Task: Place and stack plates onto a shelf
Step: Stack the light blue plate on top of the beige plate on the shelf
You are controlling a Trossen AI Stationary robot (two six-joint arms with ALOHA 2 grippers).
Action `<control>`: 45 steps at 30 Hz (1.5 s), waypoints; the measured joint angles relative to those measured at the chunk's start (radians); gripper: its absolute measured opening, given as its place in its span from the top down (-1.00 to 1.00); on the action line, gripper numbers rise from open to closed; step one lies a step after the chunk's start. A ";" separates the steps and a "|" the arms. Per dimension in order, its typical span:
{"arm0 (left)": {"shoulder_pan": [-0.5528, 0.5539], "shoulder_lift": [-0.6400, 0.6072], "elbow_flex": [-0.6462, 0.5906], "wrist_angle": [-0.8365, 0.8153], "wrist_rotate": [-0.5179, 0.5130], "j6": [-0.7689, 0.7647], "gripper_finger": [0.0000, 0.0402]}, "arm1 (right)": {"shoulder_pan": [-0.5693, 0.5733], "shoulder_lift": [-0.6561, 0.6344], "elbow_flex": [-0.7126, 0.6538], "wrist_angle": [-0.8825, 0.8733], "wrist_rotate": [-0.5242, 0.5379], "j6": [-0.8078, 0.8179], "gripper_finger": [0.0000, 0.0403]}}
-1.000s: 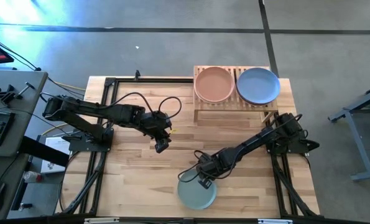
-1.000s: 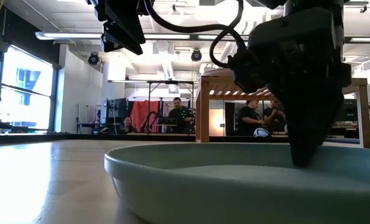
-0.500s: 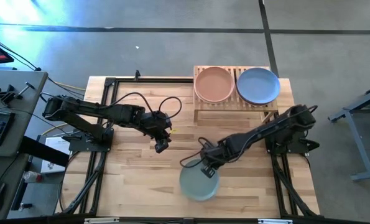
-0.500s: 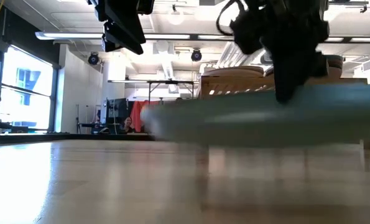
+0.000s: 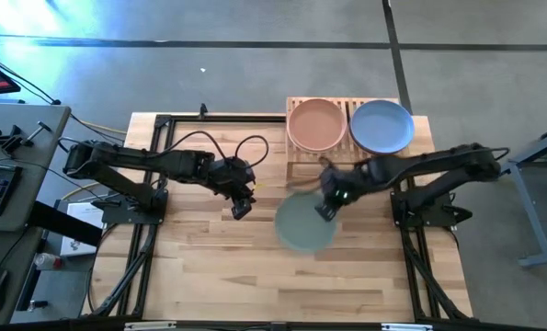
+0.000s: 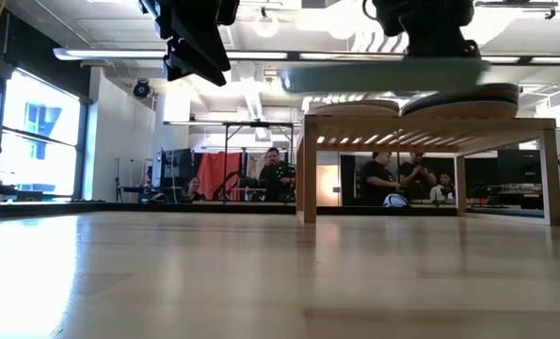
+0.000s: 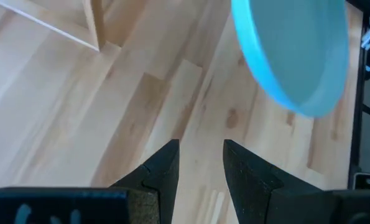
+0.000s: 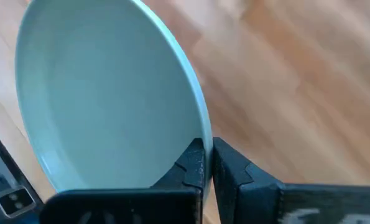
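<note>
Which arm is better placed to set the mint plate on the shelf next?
The right. Its tool is shut on the mint plate, lifted just in front of the shelf. The left tool hangs empty, farther away.

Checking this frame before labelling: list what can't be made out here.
- Mint plate: motion-blurred in the high view; cut by the frame edge in the left wrist view.
- Right tool contact with the rim: hidden by its own fingers in the right wrist view.
- Plates on the shelf: edge-on in the low view, so stack depth can't be told.
</note>
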 joint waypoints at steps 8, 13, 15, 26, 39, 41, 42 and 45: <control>0.087 0.000 0.000 0.030 0.000 0.064 0.44 | -0.256 -0.154 0.000 0.039 0.003 -0.201 1.00; 0.149 0.000 0.000 0.079 0.000 0.089 0.44 | -0.418 -0.214 0.000 0.157 0.001 -0.349 1.00; 0.172 0.000 0.000 0.092 0.000 0.090 0.44 | -0.477 -0.227 0.000 0.213 -0.007 -0.403 1.00; 0.285 0.000 0.000 0.113 0.000 0.090 0.44 | -0.760 -0.236 0.001 0.396 -0.100 -0.588 1.00; 0.378 0.000 0.000 0.113 0.001 0.089 0.44 | -1.001 -0.235 0.001 0.662 -0.276 -0.785 1.00; 0.387 0.000 0.000 0.113 0.001 0.085 0.44 | -1.025 -0.235 0.001 0.694 -0.315 -0.846 1.00; 0.391 0.000 0.000 0.113 0.001 0.080 0.44 | -1.035 -0.235 0.001 0.706 -0.329 -0.876 1.00; 0.400 0.000 0.000 0.113 0.001 0.080 0.44 | -1.064 -0.225 0.022 0.698 -0.346 -0.938 1.00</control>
